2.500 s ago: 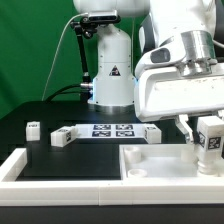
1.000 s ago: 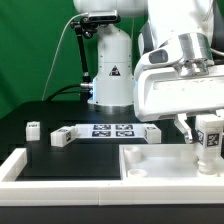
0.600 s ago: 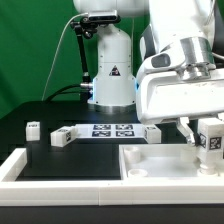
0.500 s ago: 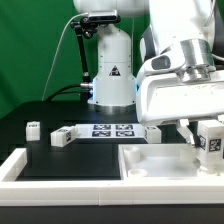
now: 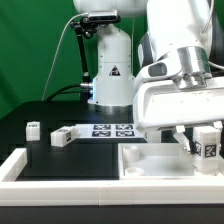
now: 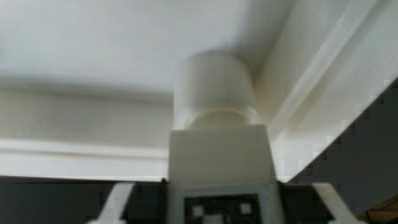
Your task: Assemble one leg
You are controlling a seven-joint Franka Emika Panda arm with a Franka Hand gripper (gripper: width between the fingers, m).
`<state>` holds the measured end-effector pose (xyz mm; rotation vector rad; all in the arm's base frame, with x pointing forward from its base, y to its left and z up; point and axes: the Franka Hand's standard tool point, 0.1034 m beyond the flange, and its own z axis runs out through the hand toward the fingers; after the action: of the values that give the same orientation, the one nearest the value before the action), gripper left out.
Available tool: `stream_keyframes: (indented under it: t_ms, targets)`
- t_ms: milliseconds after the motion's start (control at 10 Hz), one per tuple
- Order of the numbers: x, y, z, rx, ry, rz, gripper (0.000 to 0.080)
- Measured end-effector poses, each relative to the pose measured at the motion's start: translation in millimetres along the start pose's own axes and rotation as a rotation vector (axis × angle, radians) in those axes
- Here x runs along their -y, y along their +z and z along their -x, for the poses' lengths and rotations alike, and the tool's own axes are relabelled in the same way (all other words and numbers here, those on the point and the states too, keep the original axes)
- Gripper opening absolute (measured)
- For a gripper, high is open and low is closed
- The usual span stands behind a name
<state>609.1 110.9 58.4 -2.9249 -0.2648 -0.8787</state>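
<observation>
My gripper (image 5: 207, 148) is shut on the leg (image 5: 208, 142), a small white block with a black-and-white tag. It holds the leg upright over the near right corner of the large white tray-like piece (image 5: 150, 170). In the wrist view the leg (image 6: 221, 110) points its round end at the tray's inner corner, beside the raised wall (image 6: 329, 80). My gripper (image 6: 222, 208) has one finger on each side of the leg's tagged end. Whether the leg's tip touches the tray floor is hidden.
Two more small white legs (image 5: 33, 128) (image 5: 60, 137) stand on the black table at the exterior view's left. The marker board (image 5: 112, 130) lies behind the tray. A white rim (image 5: 15, 165) borders the table's front left. The robot base (image 5: 110, 70) stands at the back.
The arm has turned and sunk slightly. The held leg has gone a little lower toward the tray's near right corner. The other parts have not moved.
</observation>
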Motion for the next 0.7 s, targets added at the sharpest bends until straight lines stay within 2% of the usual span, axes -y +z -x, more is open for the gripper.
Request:
stream_keyframes:
  t_ms: [200,300,400,500,600,700]
  targets:
    - [0.5,1.4,2.7,0.018,0.000,-0.003,0.0287]
    - [0.4,1.4,2.8,0.018,0.000,-0.003,0.0463]
    - [0.4,1.6,3.0,0.019,0.000,-0.003,0.0583]
    - [0.5,1.6,3.1,0.019,0.000,-0.003,0.0583]
    - [0.5,1.7,3.2,0.019,0.000,-0.003,0.0637]
    - [0.5,1.7,3.2,0.019,0.000,-0.003,0.0646]
